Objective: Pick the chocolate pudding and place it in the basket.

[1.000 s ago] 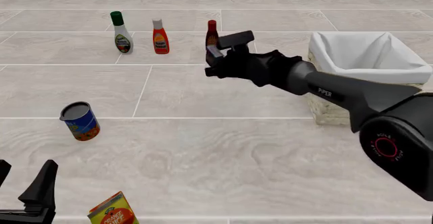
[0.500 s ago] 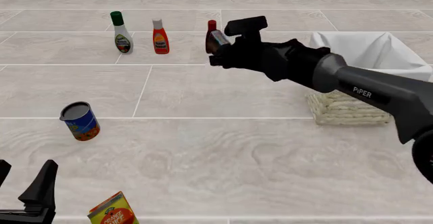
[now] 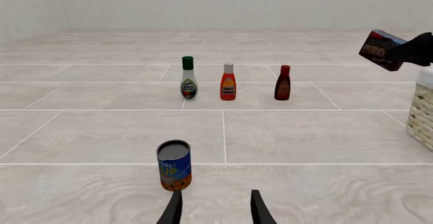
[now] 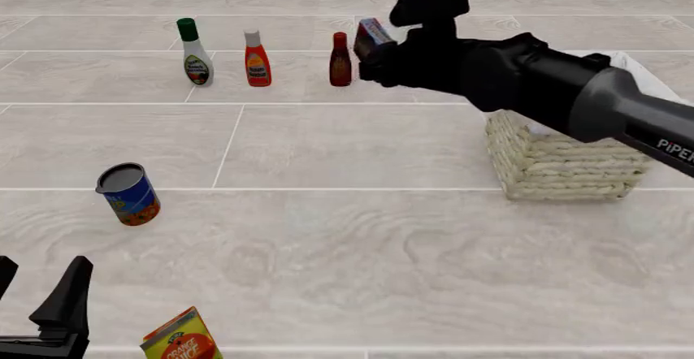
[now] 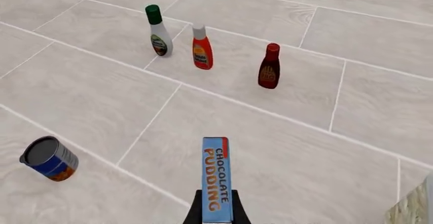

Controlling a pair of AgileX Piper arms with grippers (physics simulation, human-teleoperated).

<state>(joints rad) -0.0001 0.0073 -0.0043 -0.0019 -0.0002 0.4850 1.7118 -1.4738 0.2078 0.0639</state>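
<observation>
my right gripper [image 4: 382,50] clamped on pudding [image 4: 373,36], aloft upper centre of front view | basket [image 4: 564,168] at right, arm across it | left gripper [image 3: 215,209] parted, holding nothing, lower left

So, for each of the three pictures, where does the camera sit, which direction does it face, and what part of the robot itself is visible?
Front view: fixed above and behind the arms, looking forward and down; shows the right gripper holding the chocolate pudding beside the basket, and the left gripper.
Left wrist view: behind the left gripper, low over the floor, facing the can; its fingertips show.
Right wrist view: behind the right gripper, high, looking down over the chocolate pudding.
Shared: all three views show the three bottles and the can.
</observation>
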